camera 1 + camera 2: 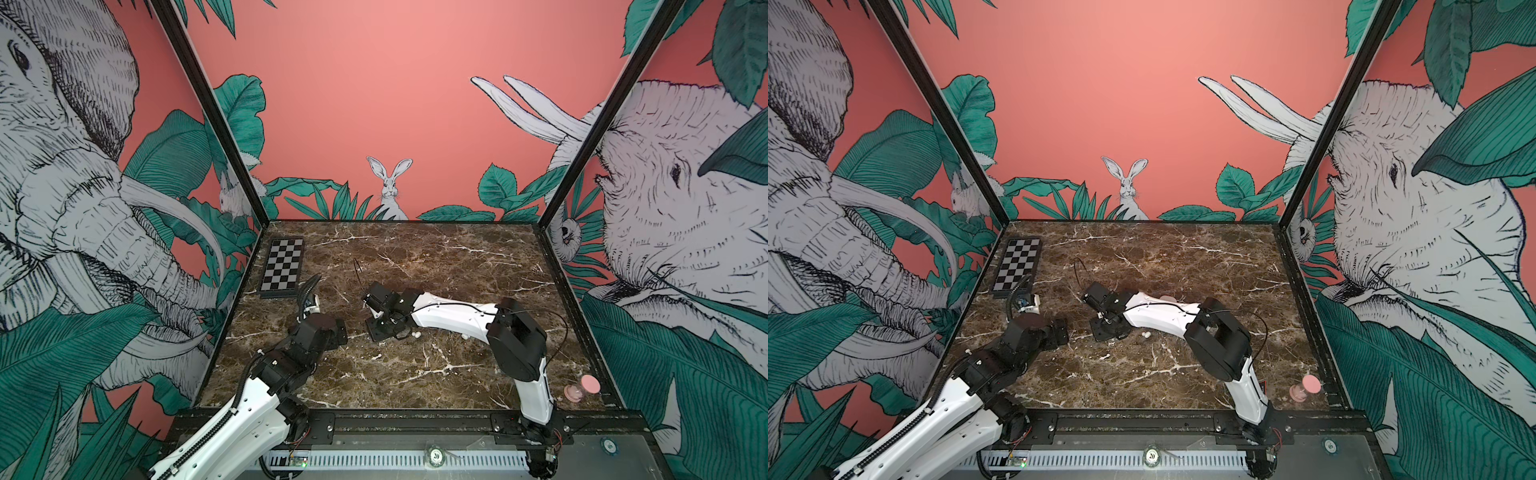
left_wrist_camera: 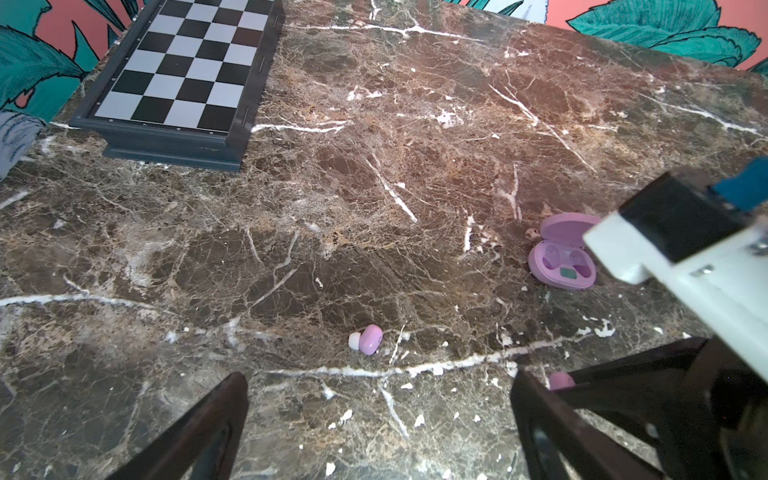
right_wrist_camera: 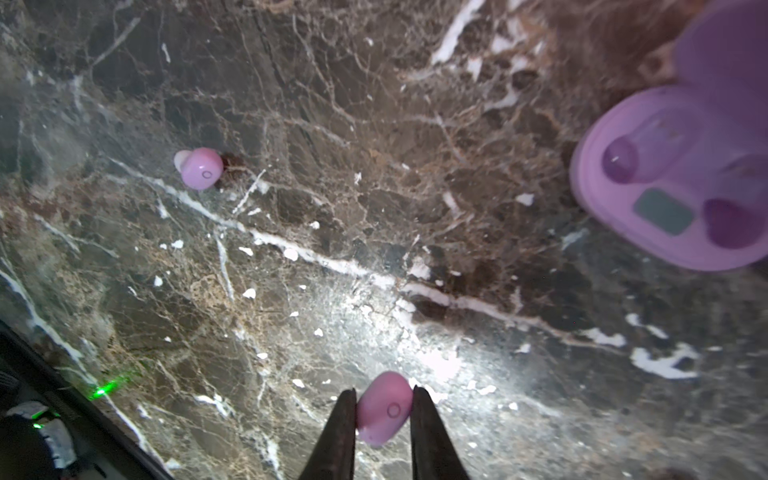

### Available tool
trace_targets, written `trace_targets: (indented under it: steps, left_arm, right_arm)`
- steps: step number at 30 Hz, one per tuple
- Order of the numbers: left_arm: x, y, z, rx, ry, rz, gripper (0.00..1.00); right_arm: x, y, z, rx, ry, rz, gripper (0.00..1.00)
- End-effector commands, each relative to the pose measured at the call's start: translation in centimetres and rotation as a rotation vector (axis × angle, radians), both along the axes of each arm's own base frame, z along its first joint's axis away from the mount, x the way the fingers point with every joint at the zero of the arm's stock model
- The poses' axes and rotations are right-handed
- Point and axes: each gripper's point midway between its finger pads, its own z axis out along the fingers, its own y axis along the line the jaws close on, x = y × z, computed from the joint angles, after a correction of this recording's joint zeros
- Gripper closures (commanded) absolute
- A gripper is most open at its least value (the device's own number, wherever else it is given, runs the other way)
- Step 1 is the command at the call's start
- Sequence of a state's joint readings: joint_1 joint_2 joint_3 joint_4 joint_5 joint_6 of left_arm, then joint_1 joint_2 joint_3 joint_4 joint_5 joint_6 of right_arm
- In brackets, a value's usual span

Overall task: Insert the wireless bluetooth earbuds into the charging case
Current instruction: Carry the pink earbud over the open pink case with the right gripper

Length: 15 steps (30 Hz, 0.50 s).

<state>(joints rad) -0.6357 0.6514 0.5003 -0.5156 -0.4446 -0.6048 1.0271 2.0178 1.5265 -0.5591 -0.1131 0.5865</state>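
My right gripper is shut on a lilac earbud, held just above the marble near the table's middle. A second lilac earbud with a white tip lies loose on the marble. The lilac charging case stands open a short way off, both wells bare. Two tiny white earbuds lie together right beside the right gripper. My left gripper is open and holds nothing, hovering near the loose lilac bud.
A folded chessboard lies at the back left of the marble table. A pink hourglass stands at the front right corner. The right forearm stretches low across the table's middle.
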Motion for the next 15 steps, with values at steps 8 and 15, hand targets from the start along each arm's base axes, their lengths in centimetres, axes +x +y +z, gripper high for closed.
trace_targets:
  steps: [8,15]
  left_arm:
    - [0.2,0.0,-0.5,0.004,0.006,0.002,0.01]
    - [0.2,0.0,-0.5,0.005,0.008,0.000,0.01]
  right_arm:
    - [2.8,-2.7,2.1,-0.156,-0.251,0.171,0.78]
    - [4.5,-3.9,2.2,-0.218,-0.320,0.212,0.77]
